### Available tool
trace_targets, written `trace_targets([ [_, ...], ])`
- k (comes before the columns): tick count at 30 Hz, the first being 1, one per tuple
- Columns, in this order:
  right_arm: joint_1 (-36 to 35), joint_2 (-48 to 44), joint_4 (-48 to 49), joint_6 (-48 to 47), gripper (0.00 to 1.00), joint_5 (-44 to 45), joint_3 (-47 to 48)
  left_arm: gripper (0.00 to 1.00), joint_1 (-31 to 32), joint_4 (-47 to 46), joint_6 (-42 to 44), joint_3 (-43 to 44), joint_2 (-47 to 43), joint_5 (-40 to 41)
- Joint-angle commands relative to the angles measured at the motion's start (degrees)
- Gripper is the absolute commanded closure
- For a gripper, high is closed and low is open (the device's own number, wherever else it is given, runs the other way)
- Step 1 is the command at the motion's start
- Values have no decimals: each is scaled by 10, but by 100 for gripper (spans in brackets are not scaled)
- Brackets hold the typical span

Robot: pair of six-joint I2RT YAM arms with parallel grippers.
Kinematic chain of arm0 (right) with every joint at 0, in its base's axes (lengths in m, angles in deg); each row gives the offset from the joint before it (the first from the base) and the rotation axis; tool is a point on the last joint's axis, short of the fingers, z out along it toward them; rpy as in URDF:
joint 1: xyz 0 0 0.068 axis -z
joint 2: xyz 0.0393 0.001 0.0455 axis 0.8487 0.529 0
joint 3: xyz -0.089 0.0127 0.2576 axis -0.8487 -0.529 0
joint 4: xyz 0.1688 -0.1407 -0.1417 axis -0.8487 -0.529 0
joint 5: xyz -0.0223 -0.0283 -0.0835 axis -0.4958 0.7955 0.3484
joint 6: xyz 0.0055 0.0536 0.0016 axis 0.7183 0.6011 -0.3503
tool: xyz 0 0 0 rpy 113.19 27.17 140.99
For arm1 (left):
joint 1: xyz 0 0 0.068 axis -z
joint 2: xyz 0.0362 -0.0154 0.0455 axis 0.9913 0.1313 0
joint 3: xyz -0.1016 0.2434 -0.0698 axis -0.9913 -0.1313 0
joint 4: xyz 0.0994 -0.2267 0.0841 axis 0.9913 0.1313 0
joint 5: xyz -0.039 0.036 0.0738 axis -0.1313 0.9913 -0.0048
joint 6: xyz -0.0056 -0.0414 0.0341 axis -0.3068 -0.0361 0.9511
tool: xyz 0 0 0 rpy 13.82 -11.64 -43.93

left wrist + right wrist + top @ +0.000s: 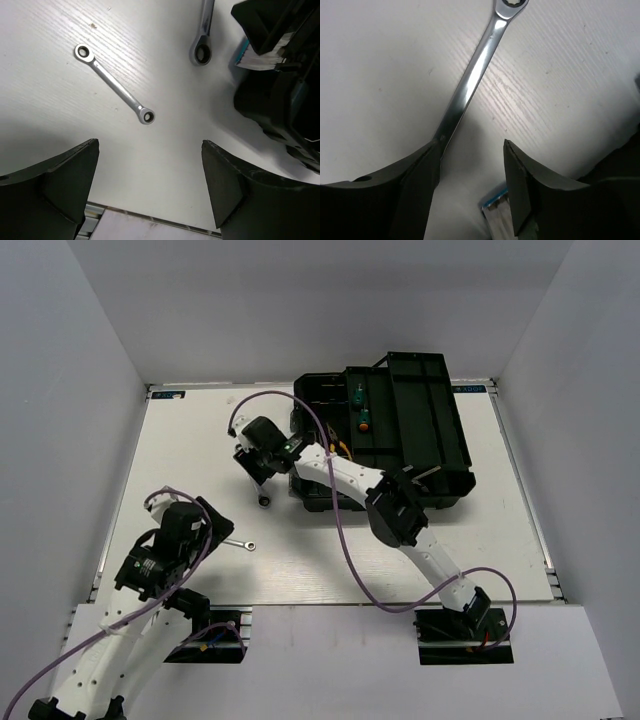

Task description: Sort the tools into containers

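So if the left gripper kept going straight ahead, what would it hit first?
Probably the shorter silver wrench on the white table, ahead of the open left gripper; depth is unclear.

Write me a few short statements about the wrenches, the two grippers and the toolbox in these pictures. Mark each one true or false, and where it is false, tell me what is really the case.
1. The shorter wrench lies flat on the table, ahead of the left gripper. True.
2. The left gripper's jaws are shut on the shorter wrench. False: they stand open, and the wrench lies apart from them.
3. Both wrenches are already in the toolbox. False: both lie on the table, outside it.
4. The longer wrench reaches up to one jaw of the right gripper. True.
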Motion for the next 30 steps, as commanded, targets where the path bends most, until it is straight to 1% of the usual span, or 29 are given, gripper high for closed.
trace_targets([
  [1,-7,23,61,22,40,31,27,6,0,10,-17,-9,-1,-4],
  [8,-18,77,91,24,38,33,43,6,0,3,-17,-20,-11,-4],
  [10,-19,82,98,40,38,33,47,6,0,2,-17,-26,-11,-4],
  [15,-24,98,100,38,38,39,39,6,0,8,-17,-21,-6,-9],
  [16,-23,98,98,39,43,38,36,6,0,8,-17,-15,-6,-9],
  [19,-22,99,74,52,51,35,15,6,0,13,-17,-1,-6,-9],
  [22,-20,90,50,58,57,33,-17,6,0,18,-17,4,-6,-9],
  [23,-17,86,45,66,61,32,-39,6,0,18,-17,4,-11,-9],
  [25,-13,72,21,72,66,10,-57,6,0,18,-17,4,-16,-9],
  [26,-11,62,17,74,72,6,-88,6,0,18,-17,4,-16,-14],
  [28,-11,36,3,69,78,-10,-111,6,0,18,-17,-2,-22,-14],
  [29,-11,29,0,67,83,-13,-144,6,0,18,-17,-8,-28,-14],
  [30,-13,22,-7,56,85,-16,-154,6,0,18,-17,-8,-35,-19],
])
